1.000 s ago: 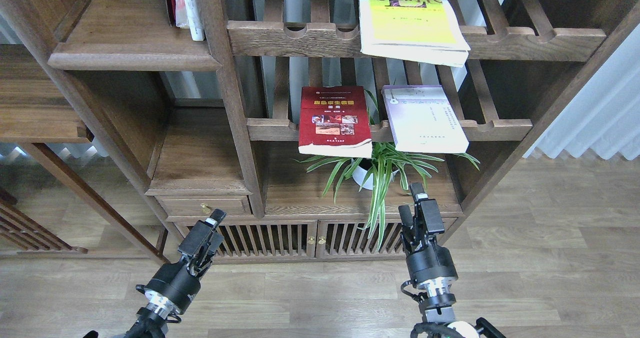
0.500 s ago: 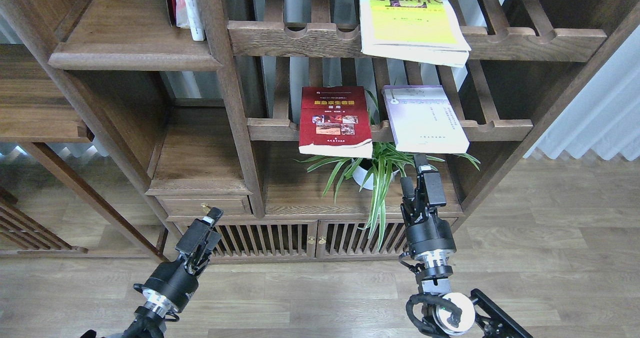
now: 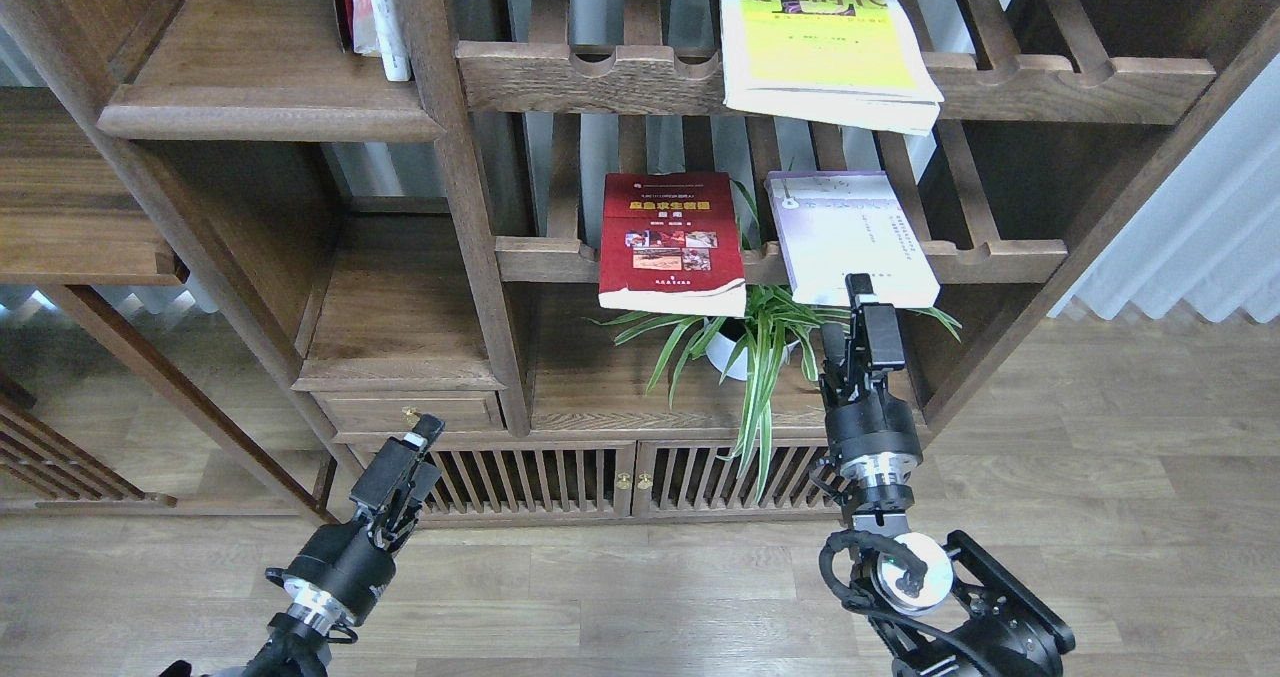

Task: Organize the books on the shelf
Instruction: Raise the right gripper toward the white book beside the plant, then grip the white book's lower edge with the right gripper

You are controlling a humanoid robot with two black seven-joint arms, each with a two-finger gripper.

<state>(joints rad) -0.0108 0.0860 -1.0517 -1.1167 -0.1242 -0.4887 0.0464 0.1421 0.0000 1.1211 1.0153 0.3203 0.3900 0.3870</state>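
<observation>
Three books lie flat on the slatted racks and overhang the front rails. The yellow-green book (image 3: 822, 42) is on the upper rack. The red book (image 3: 672, 242) and the pale lavender book (image 3: 850, 237) are on the lower rack. The solid brown shelf (image 3: 262, 117) is at the upper left. My right gripper (image 3: 846, 309) is open and empty, raised just below the lavender book's front edge, with its upper fingertip at that edge. My left gripper (image 3: 428, 449) is open and empty, low in front of the cabinet doors.
Thin upright white and dark-red books (image 3: 368, 12) stand at the back right of the solid shelf. A potted spider plant (image 3: 745, 347) sits under the lower rack, with leaves beside my right gripper. A second solid board (image 3: 400, 362) and a drawer lie at the lower left.
My right arm has risen and reached forward from in front of the plant up to the lavender book's front edge. My left arm has barely moved. The books have not moved.
</observation>
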